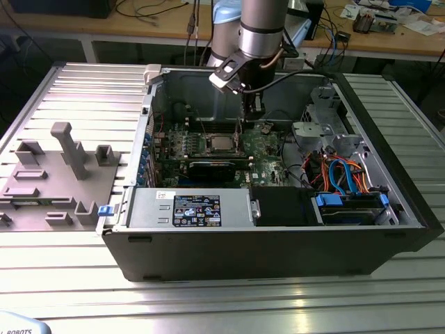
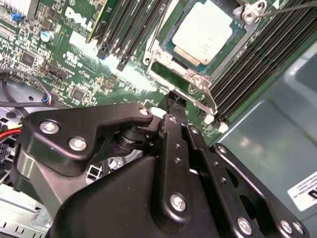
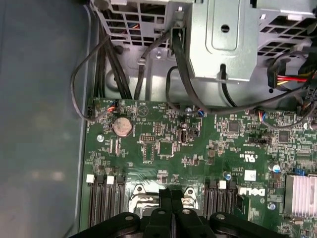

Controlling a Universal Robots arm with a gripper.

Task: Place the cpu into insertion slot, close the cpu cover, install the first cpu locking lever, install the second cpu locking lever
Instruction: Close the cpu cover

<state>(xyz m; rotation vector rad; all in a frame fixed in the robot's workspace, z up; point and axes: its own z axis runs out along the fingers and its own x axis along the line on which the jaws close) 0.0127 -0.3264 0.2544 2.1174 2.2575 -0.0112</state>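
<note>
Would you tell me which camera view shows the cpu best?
The second wrist view: the cpu lies close, its silver top unobstructed. The exterior view shows it small and far off. In the first wrist view the hand covers that spot.

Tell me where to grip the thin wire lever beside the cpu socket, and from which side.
Take the locking lever on its straight free stretch, clear of the cpu cover, from above with jaws across it. It is a thin wire, so probably only a crosswise pinch holds.
</note>
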